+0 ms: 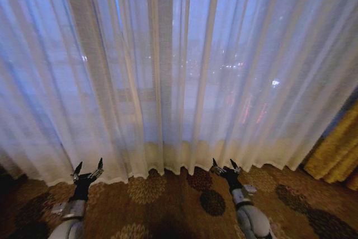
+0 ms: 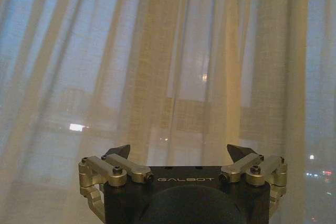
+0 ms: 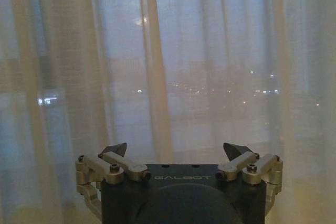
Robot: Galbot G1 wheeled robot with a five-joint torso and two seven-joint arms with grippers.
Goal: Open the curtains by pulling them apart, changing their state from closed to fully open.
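So the curtains [image 1: 179, 71] basically wall off everything ahead of me, pleated fabric from side to side, just a narrow gap between the panels at the top, left of centre. Free room is all on my side of them: bare patterned carpet [image 1: 168, 200] runs right up to the hem. My left gripper [image 1: 89, 167] sits just short of the hem, fingers spread, nothing between it and the fabric. Same deal with my right gripper [image 1: 225, 164], also spread wide, just beside the hem. Only other thing in the way is the gold drape [image 1: 335, 149], bunched at the curtains' right end.
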